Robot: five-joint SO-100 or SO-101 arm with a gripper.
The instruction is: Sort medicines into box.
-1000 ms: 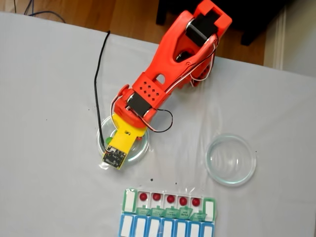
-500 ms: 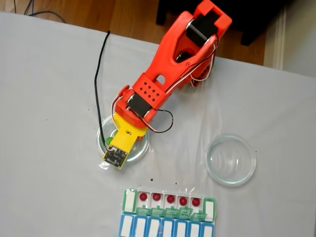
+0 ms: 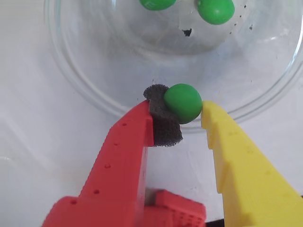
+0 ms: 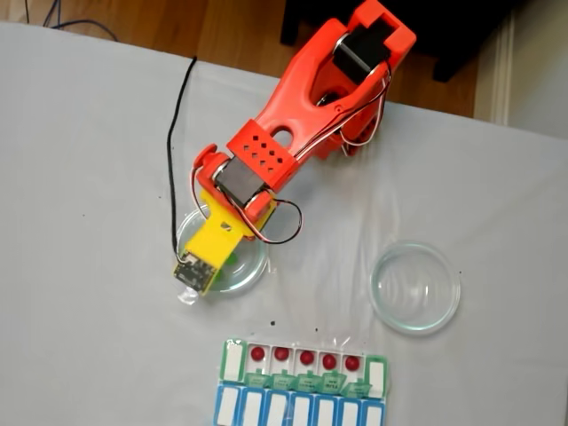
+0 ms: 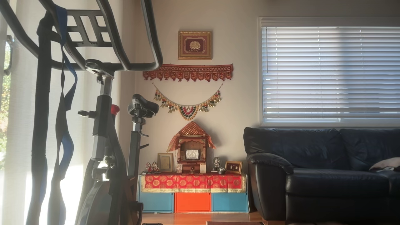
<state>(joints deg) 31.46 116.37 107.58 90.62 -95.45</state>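
Note:
In the wrist view my gripper point(image 3: 182, 105) is shut on a bright green medicine ball point(image 3: 183, 101), pinched between the black foam pad on the red finger point(image 3: 163, 120) and the yellow finger point(image 3: 222, 142), over the near rim of a clear round dish point(image 3: 85, 90). Two more green balls point(image 3: 216, 10) lie farther back in that dish. In the fixed view the orange arm reaches down to the left dish point(image 4: 253, 266), and the gripper point(image 4: 213, 256) sits under its yellow mount. The box point(image 4: 232, 359), with green lids, holds several dark red balls point(image 4: 306, 358) in its open compartments.
An empty clear dish point(image 4: 414, 287) stands to the right of the arm. A blue-lidded organizer row point(image 4: 297, 410) lies against the box at the bottom edge. A black cable point(image 4: 177, 142) runs along the left of the arm. The other view looks at a room with an exercise bike point(image 5: 103, 125) and a sofa point(image 5: 322, 175).
In the fixed view the wrist and gripper have shifted up and to the left over the left dish. The dishes and the box have not moved.

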